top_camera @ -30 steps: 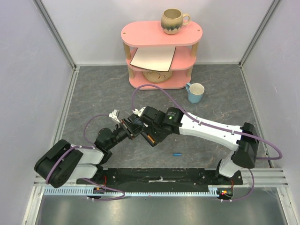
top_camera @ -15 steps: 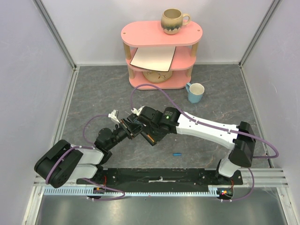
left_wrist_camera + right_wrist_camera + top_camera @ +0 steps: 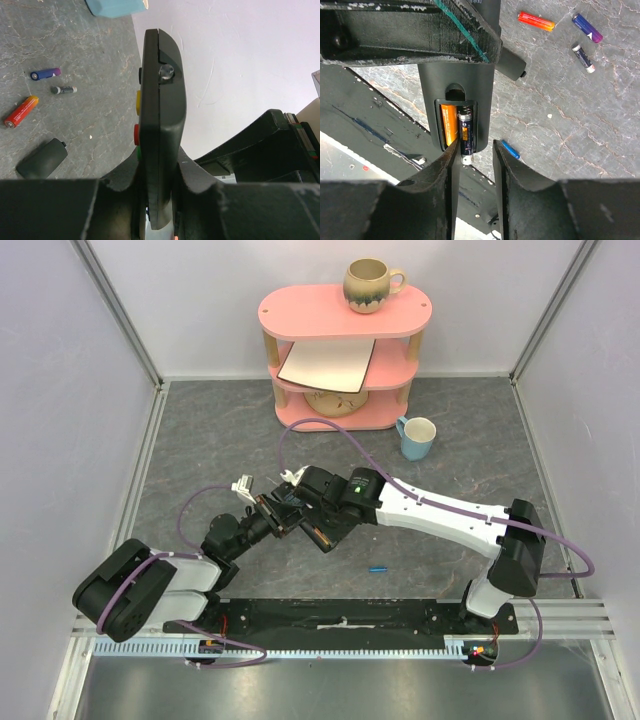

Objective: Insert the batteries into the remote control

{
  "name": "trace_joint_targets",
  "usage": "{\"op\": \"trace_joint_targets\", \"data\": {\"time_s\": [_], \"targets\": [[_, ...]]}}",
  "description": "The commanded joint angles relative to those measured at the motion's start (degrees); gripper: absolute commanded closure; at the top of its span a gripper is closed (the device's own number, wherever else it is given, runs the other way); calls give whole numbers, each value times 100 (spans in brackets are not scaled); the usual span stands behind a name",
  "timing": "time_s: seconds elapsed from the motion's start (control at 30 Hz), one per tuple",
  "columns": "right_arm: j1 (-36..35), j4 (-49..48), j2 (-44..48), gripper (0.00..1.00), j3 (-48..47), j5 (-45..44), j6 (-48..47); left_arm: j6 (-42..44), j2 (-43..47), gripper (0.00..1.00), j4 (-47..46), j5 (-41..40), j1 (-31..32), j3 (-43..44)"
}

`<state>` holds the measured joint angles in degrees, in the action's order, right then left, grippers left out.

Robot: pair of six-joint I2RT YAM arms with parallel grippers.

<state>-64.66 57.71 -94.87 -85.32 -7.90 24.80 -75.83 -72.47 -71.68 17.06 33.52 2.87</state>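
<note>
top view: the left claw [image 3: 263, 507] and the right claw [image 3: 298, 502] meet tip to tip over the middle of the grey table [image 3: 200, 440]. what is between them is hard to see here. one blue battery [image 3: 377, 568] lies alone on the table, near the right arm. at the back stands a pink shelf [image 3: 345, 312] with a mug [image 3: 370, 285] on top, and a light blue cup [image 3: 417, 437] stands just beside it.

left wrist view: the left claw is closed on the remote [image 3: 160, 125], which is seen edge-on, its coloured buttons on the left side. it is held up in the air, not on the table. below on the table lie a blue-purple battery [image 3: 45, 74], a dark battery with white end [image 3: 64, 90] and a red-orange battery [image 3: 21, 111], close to each other. a black cover [image 3: 42, 158] lies near them.

right wrist view: the back of the remote shows its open compartment [image 3: 457, 105]. an orange battery [image 3: 449, 127] sits in the left slot. a dark battery [image 3: 465, 135] is in the right slot, with its lower end over the edge. the right claw has its jaws apart, wider than this battery, and they do not squeeze it.
</note>
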Motion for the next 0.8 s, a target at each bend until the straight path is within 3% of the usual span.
{"op": "trace_joint_targets", "data": {"time_s": [0.0, 0.6, 0.77], "targets": [[33, 38, 144, 60, -204, -19, -89, -54, 66, 98, -2368, 149, 58, -33], [24, 83, 608, 43, -846, 431, -247, 157, -83, 98, -1903, 236, 58, 108], [33, -742, 1538, 41, -66, 27, -571, -124, -189, 98, -1630, 543, 58, 389]]}}
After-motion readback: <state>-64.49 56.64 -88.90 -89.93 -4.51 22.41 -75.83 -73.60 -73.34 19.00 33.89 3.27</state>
